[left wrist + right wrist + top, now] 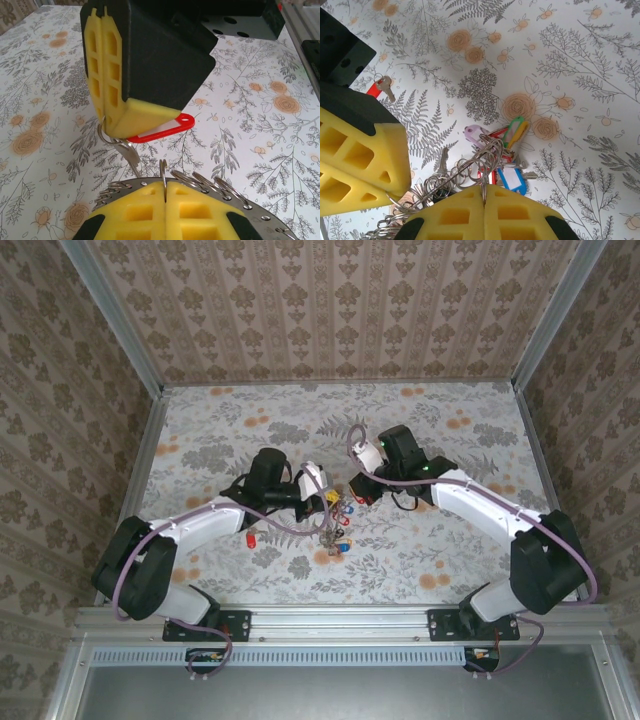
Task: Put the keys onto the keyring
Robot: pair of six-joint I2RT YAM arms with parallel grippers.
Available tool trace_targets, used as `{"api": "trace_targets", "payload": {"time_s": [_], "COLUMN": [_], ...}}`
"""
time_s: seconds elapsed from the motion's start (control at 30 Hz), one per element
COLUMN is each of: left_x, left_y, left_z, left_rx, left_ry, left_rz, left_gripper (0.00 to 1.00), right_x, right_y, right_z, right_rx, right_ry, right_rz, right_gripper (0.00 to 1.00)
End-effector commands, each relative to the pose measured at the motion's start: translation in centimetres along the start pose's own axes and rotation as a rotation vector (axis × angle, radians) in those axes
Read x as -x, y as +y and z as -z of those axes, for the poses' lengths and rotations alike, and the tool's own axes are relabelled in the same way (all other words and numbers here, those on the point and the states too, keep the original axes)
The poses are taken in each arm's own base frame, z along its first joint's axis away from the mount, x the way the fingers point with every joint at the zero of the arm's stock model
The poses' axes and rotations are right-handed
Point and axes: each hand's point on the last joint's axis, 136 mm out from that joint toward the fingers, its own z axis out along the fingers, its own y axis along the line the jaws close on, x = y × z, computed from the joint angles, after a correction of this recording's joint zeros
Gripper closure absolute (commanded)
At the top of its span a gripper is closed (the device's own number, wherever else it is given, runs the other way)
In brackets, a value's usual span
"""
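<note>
Top external view: the two arms meet over the middle of the flowered table [450, 440]. The left gripper [318, 480] and right gripper [362, 490] have their tips near each other. Just below them hangs a bunch of keys [340, 525], tiny, with red, blue and yellow specks. A lone red-tagged key [249, 538] lies apart on the table, to the left.

Left wrist view: the left gripper [165, 192] has its yellow fingers pressed together, with a thin wire loop [163, 172] standing in the seam. The keyring [132, 185] shows as a flat silvery arc at the fingertips, threaded with several wire rings. Above, the right gripper [106, 120] is clamped on a small split ring [102, 136]. From it hang a metal key blade and a red tag with a white label [165, 128].

Right wrist view: the right gripper [484, 192] is closed, with a ring rising from its seam into a tangle of coiled rings. Purple, green, yellow, red and blue tags [512, 180] fan out beyond. The left gripper [397, 194] touches the tangle from the left.
</note>
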Motion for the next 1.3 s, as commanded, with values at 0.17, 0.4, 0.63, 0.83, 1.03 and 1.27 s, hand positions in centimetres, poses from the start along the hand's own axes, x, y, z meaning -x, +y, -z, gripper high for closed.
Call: {"api": "trace_targets", "payload": {"time_s": [0.17, 0.4, 0.63, 0.83, 1.03, 1.27], "left_x": [0.7, 1.0, 1.3, 1.5, 1.8, 1.3], "left_y": [0.2, 0.2, 0.3, 0.1, -0.5, -1.0], "left_z": [-0.2, -0.3, -0.4, -0.4, -0.3, -0.2], "left_rx": [0.006, -0.009, -0.009, -0.022, -0.051, -0.069], "left_ry": [-0.036, -0.041, -0.044, -0.054, -0.071, -0.058], "left_rz": [0.015, 0.020, 0.029, 0.035, 0.018, -0.005], "left_gripper": [1.00, 1.00, 1.00, 1.00, 1.00, 1.00], "right_x": [0.4, 0.3, 0.6, 0.3, 0.8, 1.2], "right_y": [3.6, 4.9, 5.4, 4.7, 2.3, 2.0], "right_z": [2.3, 2.3, 1.3, 0.6, 0.3, 0.8], "right_rx": [0.133, 0.217, 0.258, 0.228, 0.092, 0.127], "right_ry": [-0.124, -0.105, -0.101, -0.081, -0.096, -0.093], "right_rz": [0.218, 0.250, 0.255, 0.243, 0.188, 0.075], "right_gripper": [1.00, 1.00, 1.00, 1.00, 1.00, 1.00]}}
